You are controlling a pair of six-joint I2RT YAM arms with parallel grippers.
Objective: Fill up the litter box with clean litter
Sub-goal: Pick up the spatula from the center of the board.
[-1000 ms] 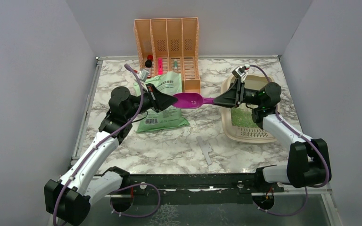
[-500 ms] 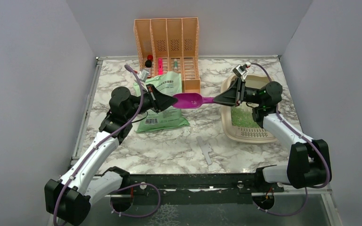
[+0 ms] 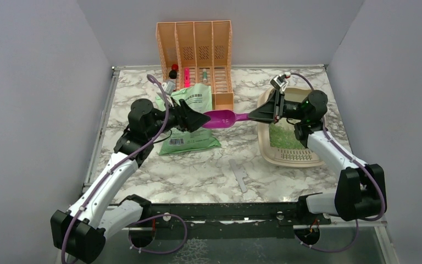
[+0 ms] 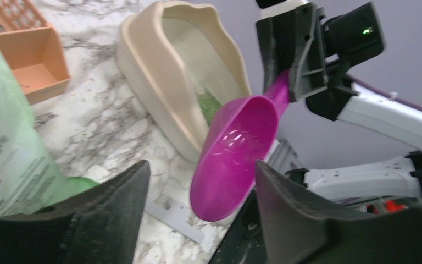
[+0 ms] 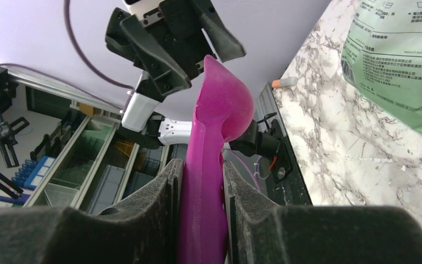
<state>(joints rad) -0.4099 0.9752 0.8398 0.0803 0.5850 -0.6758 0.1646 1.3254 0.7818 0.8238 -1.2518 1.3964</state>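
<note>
A magenta scoop (image 3: 220, 118) hangs level over the table between the two arms, and its bowl (image 4: 233, 159) is empty. My right gripper (image 3: 251, 116) is shut on the scoop's handle (image 5: 203, 181), with both pads pressed flat against it. My left gripper (image 4: 201, 163) stands open. The tip of the bowl lies between its spread fingers (image 4: 115, 198), touching neither. The beige litter box (image 3: 264, 144) sits at the right under my right arm. A patch of green clean litter (image 3: 281, 137) lies in it, also visible in the left wrist view (image 4: 209, 104).
A pale green printed bag (image 3: 189, 137) lies under my left gripper. The peach slatted organizer (image 3: 195, 49) stands at the back, with small bottles in it. A grey flat strip (image 3: 238, 175) lies on the marble near the front.
My left gripper has opened and let go of the scoop's bowl. My right gripper has kept its hold on the handle, and the scoop has barely moved.
</note>
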